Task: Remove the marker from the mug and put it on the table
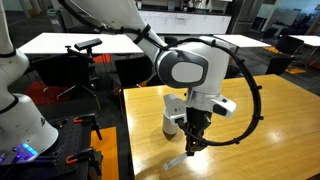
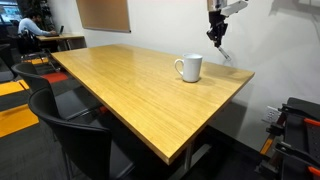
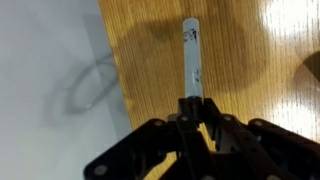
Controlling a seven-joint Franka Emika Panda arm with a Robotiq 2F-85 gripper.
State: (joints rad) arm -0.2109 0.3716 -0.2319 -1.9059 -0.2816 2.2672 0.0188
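Note:
My gripper point(image 1: 194, 140) is shut on the white marker point(image 3: 190, 58) and holds it above the yellow wooden table point(image 1: 275, 125). In the wrist view the marker sticks out from between the fingers point(image 3: 192, 112) over the table top. The marker also shows slanting below the gripper in both exterior views point(image 1: 177, 159) point(image 2: 226, 53). The white mug point(image 2: 189, 68) stands on the table point(image 2: 120, 90) near its far edge, below and beside the gripper point(image 2: 216, 36). In an exterior view the mug point(image 1: 172, 118) is partly hidden behind the gripper.
Black chairs point(image 2: 75, 135) stand at the near side of the table. White tables point(image 1: 75, 43) and a tripod stand farther back. A robot base and equipment point(image 1: 20, 120) sit beside the table. The grey floor point(image 3: 50, 90) lies past the table's edge.

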